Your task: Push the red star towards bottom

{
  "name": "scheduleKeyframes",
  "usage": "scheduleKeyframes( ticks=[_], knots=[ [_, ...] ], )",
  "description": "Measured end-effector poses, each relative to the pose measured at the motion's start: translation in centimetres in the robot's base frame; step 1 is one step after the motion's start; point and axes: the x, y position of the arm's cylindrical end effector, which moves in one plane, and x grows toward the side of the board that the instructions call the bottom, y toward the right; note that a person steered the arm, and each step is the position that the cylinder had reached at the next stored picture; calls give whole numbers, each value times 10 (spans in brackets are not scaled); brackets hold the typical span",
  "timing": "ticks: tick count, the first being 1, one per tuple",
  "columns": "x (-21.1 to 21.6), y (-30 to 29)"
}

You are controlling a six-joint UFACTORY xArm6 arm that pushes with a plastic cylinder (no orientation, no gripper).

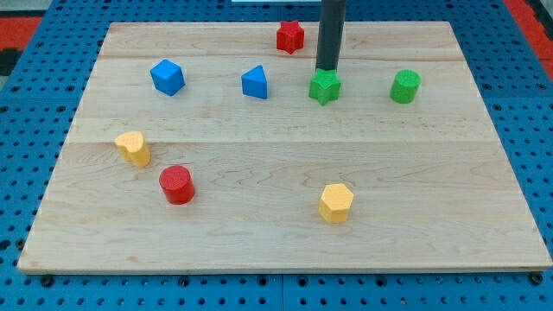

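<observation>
Red star (290, 36): seen near the view's top edge of the tabletop (259, 233), a little left of centre-right, lying flat and untouched.

Left to right across the board: a blue cube-like block (168, 77) at upper left; a yellow block (133, 148) of unclear shape lower down; a red cylinder (176, 184) just below-right of it; a blue triangular block (255, 83); the red star above that; a green star-like block (325, 86); a yellow hexagonal block (336, 203) toward the view's bottom; a green cylinder (404, 86) farthest right.

No fingers are fitted, so nothing is opened, closed or held; only a rod is carried. My tip (327, 69) is seen at the top edge of the green star, touching or nearly so, and to the lower right of the red star.

Judgement: the tip should be brought round above the red star, centred on it, and drawn straight down. The blue triangular block lies just left of that path; a centred push should keep the star clear.
</observation>
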Motion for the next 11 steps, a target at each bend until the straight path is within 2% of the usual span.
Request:
scheduleKeyframes(
  ticks=[2, 3, 4, 5, 6, 7, 8, 9, 10, 11],
  knots=[
    [-87, 10],
    [-110, -48],
    [-80, -123],
    [-69, -161],
    [-112, -159],
    [-103, -93],
    [-63, -74],
    [-35, -106],
    [-62, -112],
    [-66, -148]
  ],
)
